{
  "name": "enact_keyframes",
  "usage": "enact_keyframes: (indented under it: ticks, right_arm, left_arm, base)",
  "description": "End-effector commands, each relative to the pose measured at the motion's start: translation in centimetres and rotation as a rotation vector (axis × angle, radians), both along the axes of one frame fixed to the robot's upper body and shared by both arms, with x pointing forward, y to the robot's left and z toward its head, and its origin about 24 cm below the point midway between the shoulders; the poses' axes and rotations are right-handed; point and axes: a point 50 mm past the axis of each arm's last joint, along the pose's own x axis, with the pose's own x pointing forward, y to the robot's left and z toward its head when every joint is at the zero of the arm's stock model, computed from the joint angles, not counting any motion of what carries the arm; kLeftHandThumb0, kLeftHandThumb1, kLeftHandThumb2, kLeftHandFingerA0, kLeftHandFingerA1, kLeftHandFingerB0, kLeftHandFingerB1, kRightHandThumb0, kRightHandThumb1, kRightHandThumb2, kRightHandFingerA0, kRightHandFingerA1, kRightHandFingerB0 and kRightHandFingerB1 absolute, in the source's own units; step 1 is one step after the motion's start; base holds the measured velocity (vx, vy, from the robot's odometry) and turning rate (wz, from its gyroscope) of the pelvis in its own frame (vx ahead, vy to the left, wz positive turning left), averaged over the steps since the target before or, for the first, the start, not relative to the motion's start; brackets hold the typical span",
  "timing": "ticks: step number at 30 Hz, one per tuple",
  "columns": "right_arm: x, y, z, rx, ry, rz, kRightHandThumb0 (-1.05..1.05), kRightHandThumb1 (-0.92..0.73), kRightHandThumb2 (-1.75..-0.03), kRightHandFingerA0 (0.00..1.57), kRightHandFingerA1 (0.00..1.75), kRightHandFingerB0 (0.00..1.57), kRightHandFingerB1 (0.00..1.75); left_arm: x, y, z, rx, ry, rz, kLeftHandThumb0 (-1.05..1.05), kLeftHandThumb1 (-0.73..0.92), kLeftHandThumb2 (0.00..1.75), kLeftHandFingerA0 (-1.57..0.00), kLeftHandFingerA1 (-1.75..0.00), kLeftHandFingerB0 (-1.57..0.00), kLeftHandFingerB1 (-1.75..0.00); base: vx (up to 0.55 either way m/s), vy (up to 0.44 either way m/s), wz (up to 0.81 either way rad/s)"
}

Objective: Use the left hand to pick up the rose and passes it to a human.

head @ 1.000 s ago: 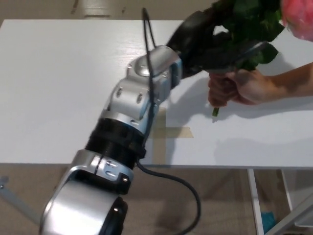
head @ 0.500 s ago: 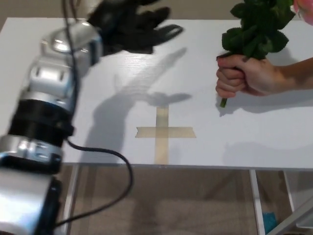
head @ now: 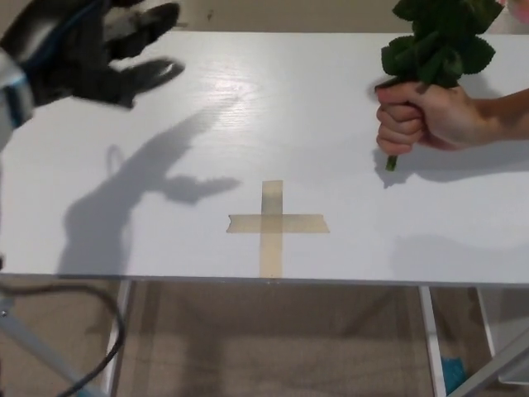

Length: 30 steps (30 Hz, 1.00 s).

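The left hand has swung well away since a moment ago: it was up against the leafy stems at the far right of the table, and now it hangs over the far left corner, empty, its thick black fingers spread apart and holding nothing. The rose has stayed on the right side and has risen slightly toward the top edge of the view; only its green leaves and the lower end of the stem show, the bloom being cut off by the frame. It sits upright in a person's hand, whose fist is closed around the stem just below the leaves, with the cut end poking out beneath the curled fingers and hovering close over the white table. So the flower is well apart from the robot's fingers, across the whole width of the tabletop, and I'd judge the handover done: the person has it and the arm is clearing off. Between the two, nearer the front edge, a cross of tan tape lies flat on the bare surface, with the arm's shadow falling to its left. No container is anywhere in sight. The right hand does not show
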Motion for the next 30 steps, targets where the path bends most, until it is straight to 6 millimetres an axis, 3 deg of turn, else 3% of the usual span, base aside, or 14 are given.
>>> enact_keyframes:
  ticks: [1,4,8,12,13,15,19,23,24,25,26,27,29,30]
  right_arm:
    - [-1.6,-0.6,-0.6,-0.013,0.055,-0.001,-0.6,-0.82,-0.65,0.59,0.56,0.43,0.35]
    - [-1.8,-0.5,-0.8,-0.013,0.06,0.0,-0.6,-0.82,-0.65,0.59,0.56,0.43,0.35]
    - [-2.9,-0.5,-1.3,-0.016,0.082,0.004,-0.6,-0.83,-0.65,0.59,0.56,0.43,0.35]
    - [-3.1,-0.5,-1.4,-0.017,0.088,0.003,-0.6,-0.83,-0.65,0.59,0.56,0.43,0.35]
    - [-3.3,-0.5,-1.5,-0.018,0.094,0.001,-0.6,-0.83,-0.65,0.58,0.55,0.42,0.35]
    - [-3.6,-0.4,-1.6,-0.017,0.108,0.002,-0.6,-0.83,-0.65,0.58,0.55,0.42,0.35]
    - [-4.0,-0.4,-1.8,-0.017,0.118,0.01,-0.6,-0.83,-0.65,0.58,0.54,0.41,0.34]
    - [-4.2,-0.5,-1.8,-0.022,0.122,0.008,-0.6,-0.83,-0.65,0.59,0.54,0.42,0.35]
    - [-4.3,-0.5,-1.9,-0.023,0.125,0.009,-0.59,-0.65,-1.02,0.54,0.65,0.36,0.52]
    - [-4.4,-0.5,-1.9,-0.026,0.131,0.01,-0.59,-0.65,-1.02,0.54,0.65,0.36,0.52]
    - [-4.4,-0.5,-1.9,-0.024,0.131,0.01,-0.6,-0.83,-0.65,0.6,0.55,0.43,0.35]
    - [-4.5,-0.4,-2.0,-0.022,0.135,0.008,-0.6,-0.83,-0.65,0.6,0.55,0.43,0.35]
    - [-4.5,-0.4,-2.0,-0.022,0.136,0.008,-0.6,-0.83,-0.65,0.6,0.55,0.43,0.35]
    - [-4.6,-0.3,-2.1,-0.018,0.138,0.003,-0.6,-0.83,-0.65,0.6,0.56,0.43,0.35]
  left_arm:
    - [-8.3,2.1,-2.8,0.026,-0.009,-0.169,-0.42,0.44,0.54,-0.38,-0.34,-0.37,-0.32]
    - [-9.7,2.2,-3.2,0.001,0.02,-0.192,-0.42,0.44,0.54,-0.38,-0.34,-0.37,-0.32]
    - [-17.0,3.4,-5.8,-0.112,0.079,-0.271,-0.43,0.39,0.64,-0.37,-0.43,-0.48,-0.44]
    - [-18.4,3.5,-6.1,-0.135,0.093,-0.283,-0.43,0.39,0.64,-0.38,-0.44,-0.5,-0.45]
    - [-20.1,3.9,-6.7,-0.151,0.12,-0.297,-0.32,0.44,0.53,-0.53,-0.41,-0.59,-0.4]
    - [-23.5,4.7,-7.7,-0.152,0.185,-0.32,-0.33,0.43,0.53,-0.56,-0.41,-0.6,-0.4]
    - [-24.7,5.4,-9.5,-0.095,0.329,-0.332,-0.35,0.44,0.53,-0.6,-0.42,-0.61,-0.4]
    - [-24.6,6.6,-13.3,-0.095,0.531,-0.306,-0.37,0.44,0.53,-0.61,-0.42,-0.6,-0.39]
    - [-24.4,6.7,-14.9,-0.115,0.569,-0.226,-0.38,0.45,0.54,-0.62,-0.43,-0.6,-0.39]
    - [-24.2,6.8,-17.2,-0.136,0.631,-0.114,-0.38,0.45,0.54,-0.62,-0.43,-0.6,-0.39]
    - [-24.2,6.5,-18.8,-0.113,0.631,0.048,-0.39,0.44,0.53,-0.65,-0.43,-0.6,-0.39]
    - [-23.7,6.3,-20.2,-0.05,0.628,0.17,-0.4,0.44,0.54,-0.64,-0.43,-0.59,-0.39]
    - [-23.7,6.3,-20.4,-0.04,0.623,0.181,-0.4,0.44,0.54,-0.64,-0.43,-0.59,-0.39]
    - [-21.9,6.5,-23.8,0.088,0.652,0.342,-0.49,0.47,0.55,-0.52,-0.38,-0.5,-0.36]
  base:
    - [0.0,0.0,0.0]
    - [0.0,0.0,0.0]
    - [0.0,0.0,0.0]
    - [0.0,0.0,0.0]
    - [0.0,0.0,0.0]
    - [0.0,0.0,0.0]
    - [0.0,0.0,0.0]
    - [0.0,0.0,0.0]
    - [0.0,0.0,0.0]
    - [0.0,0.0,0.0]
    - [0.0,0.0,0.0]
    - [0.0,0.0,0.0]
    - [0.0,0.0,0.03]
    - [0.0,0.0,0.0]
